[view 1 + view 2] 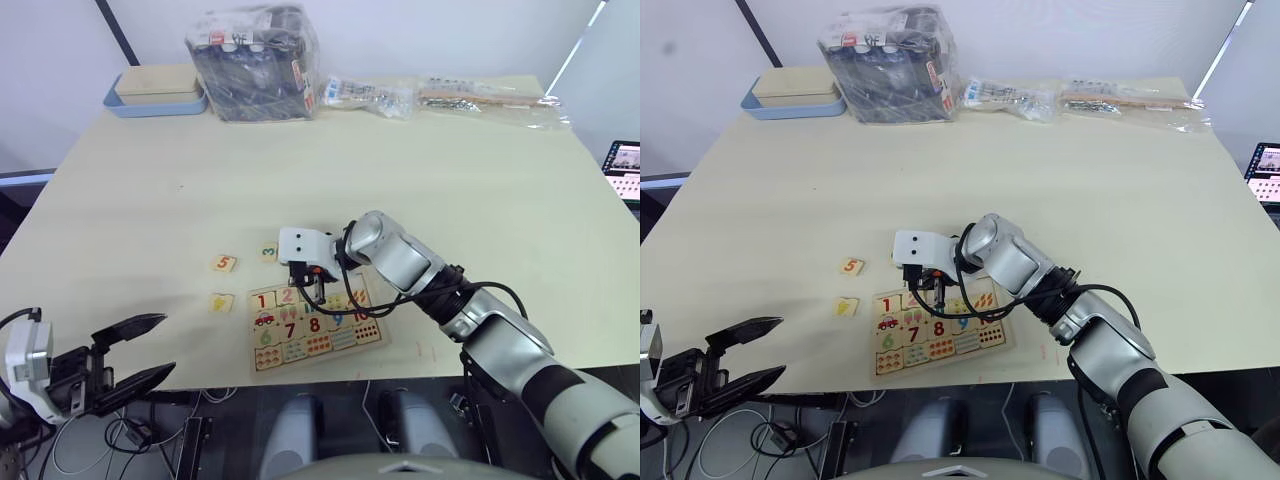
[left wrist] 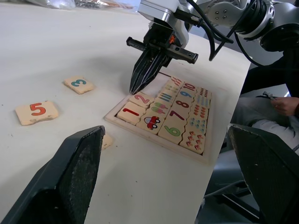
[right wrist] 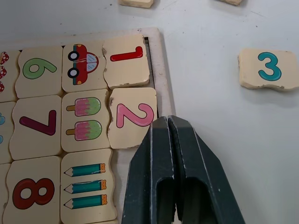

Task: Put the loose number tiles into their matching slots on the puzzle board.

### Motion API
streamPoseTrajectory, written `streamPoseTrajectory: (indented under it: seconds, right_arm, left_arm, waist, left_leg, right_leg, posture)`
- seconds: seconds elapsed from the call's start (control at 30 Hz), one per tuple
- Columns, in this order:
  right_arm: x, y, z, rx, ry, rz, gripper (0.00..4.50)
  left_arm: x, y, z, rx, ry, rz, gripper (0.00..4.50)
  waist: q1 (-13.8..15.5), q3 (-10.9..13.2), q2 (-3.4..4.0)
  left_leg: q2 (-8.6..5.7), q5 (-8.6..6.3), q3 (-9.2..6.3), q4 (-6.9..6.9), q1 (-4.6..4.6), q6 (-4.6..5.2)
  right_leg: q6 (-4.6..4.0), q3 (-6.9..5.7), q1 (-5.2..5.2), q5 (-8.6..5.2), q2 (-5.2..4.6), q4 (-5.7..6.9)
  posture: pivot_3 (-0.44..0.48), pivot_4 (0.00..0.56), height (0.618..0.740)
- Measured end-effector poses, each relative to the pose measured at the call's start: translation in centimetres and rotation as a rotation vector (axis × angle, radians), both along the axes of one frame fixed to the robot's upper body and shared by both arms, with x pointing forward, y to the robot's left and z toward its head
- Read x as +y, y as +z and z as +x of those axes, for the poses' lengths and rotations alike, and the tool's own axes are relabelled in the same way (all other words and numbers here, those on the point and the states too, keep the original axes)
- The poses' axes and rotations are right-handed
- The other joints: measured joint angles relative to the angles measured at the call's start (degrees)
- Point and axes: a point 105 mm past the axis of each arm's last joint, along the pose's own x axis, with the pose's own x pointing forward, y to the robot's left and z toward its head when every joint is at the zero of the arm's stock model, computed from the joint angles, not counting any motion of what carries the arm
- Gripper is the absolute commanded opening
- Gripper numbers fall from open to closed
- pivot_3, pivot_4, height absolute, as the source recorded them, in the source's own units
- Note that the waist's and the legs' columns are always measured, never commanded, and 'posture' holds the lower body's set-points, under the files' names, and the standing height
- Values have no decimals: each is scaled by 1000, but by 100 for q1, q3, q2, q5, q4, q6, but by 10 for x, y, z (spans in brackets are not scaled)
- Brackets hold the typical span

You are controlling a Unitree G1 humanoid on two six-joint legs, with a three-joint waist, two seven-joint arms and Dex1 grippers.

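The right gripper (image 3: 169,122) has its two black fingers pressed together with nothing between them. Their tips touch the edge of tile 2 (image 3: 133,116), which lies slightly crooked in its slot at the board's (image 1: 316,322) rim. Tile 1 (image 3: 125,58) sits in the slot beside it, next to a red car picture; tile 2 adjoins two ice lollies, and three pencils come next in that row. Large digits 6, 7 and 8 show in the row in front.

The board is a flat pale wooden tray with a thin rim, lying close to the bench's (image 1: 400,170) near edge. Tile 3 (image 3: 267,69), with a teal digit, lies loose on the bench just beside the board. Tile 5 (image 1: 224,264), with an orange digit, lies further to the left, and another small tile (image 1: 221,302), its digit unreadable, lies nearer the front edge.

The left gripper (image 1: 135,358) hangs off the front edge of the bench, fingers spread wide and holding nothing.

The middle of the bench is bare. Along the far edge stand a blue tray (image 1: 155,102), a plastic-wrapped box (image 1: 255,62) and flat plastic bags (image 1: 440,97).
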Motion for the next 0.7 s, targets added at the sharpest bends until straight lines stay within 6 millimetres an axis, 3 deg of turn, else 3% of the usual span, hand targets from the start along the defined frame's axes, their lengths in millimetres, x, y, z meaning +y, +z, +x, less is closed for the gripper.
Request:
streamPoseTrajectory:
  seconds: [0.5,0.7]
  right_arm:
    - [-6,13,-3,25,14,95,38]
    - [-44,29,-14,70,5,406,38]
  left_arm:
    - [-3,-3,0,12,3,-13,4500]
    - [-4,-11,0,31,123,-17,4500]
  waist:
    - [4,0,-1]
    - [39,-2,-5]
  left_leg:
    - [-1,1,0,0,0,-1]
    - [-1,0,-2,1,0,0]
  right_leg:
    - [1,1,2,1,0,2]
    - [3,0,15,1,-2,-7]
  posture:
    - [0,150,740]
    - [0,150,740]
